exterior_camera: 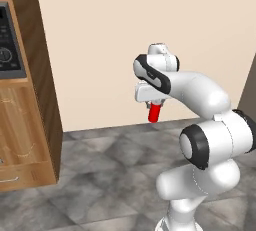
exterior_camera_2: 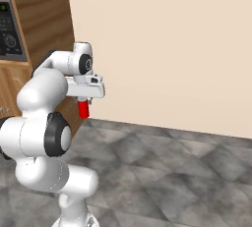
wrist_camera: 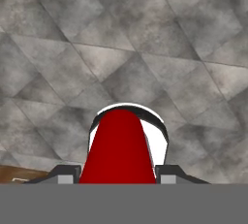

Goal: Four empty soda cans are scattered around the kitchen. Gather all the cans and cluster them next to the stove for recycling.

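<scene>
Leftmost, a wooden cabinet (exterior_camera: 30, 125) with a black built-in appliance (exterior_camera: 10, 45) is seen. Rightward, a red soda can (exterior_camera: 155, 112) is held upright in the clenched gripper (exterior_camera: 155, 106), carried above the grey tiled floor (exterior_camera: 100, 175).

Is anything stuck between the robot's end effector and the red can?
No. The end effector is already shut on the red soda can, which hangs below it in the air above the grey tiled floor. Its fingers sit right against the can's sides, with nothing between.
</scene>
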